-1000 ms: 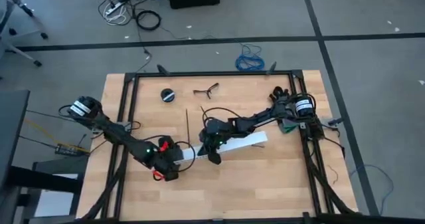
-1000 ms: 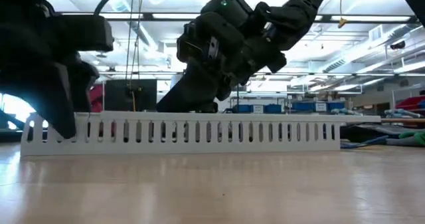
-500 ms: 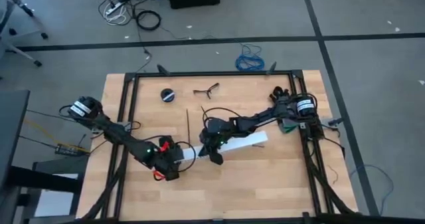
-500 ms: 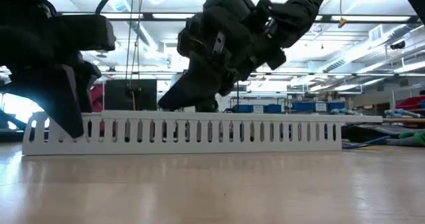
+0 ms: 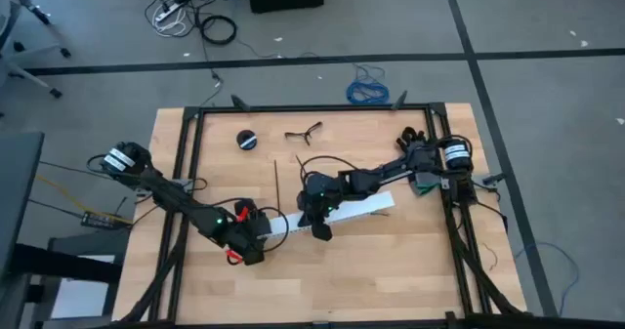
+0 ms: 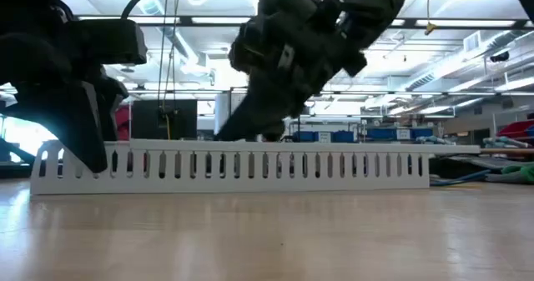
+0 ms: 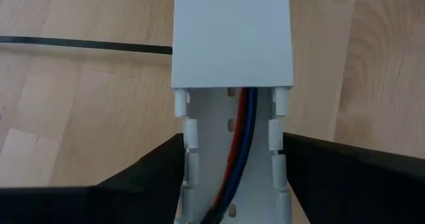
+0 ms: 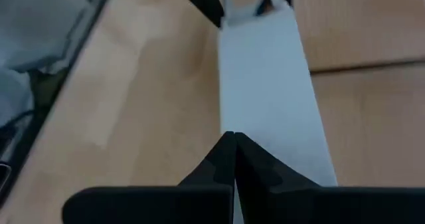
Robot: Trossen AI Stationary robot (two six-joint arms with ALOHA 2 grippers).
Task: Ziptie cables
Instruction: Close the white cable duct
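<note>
Cables (image 7: 240, 137) sit inside the slotted duct (image 7: 232, 144) straddled by the left end effector (image 7: 232, 184); the pinched-together, empty right end effector (image 8: 232, 159) should press its cover (image 8: 269, 84) down evenly.

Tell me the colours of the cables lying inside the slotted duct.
Red, blue and black cables, seen best in the left wrist view inside the white duct.

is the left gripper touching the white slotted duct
Touching. In the left wrist view the left gripper has its jaws on both sides of the white slotted duct, pressed against its slotted walls with no gap showing.
</note>
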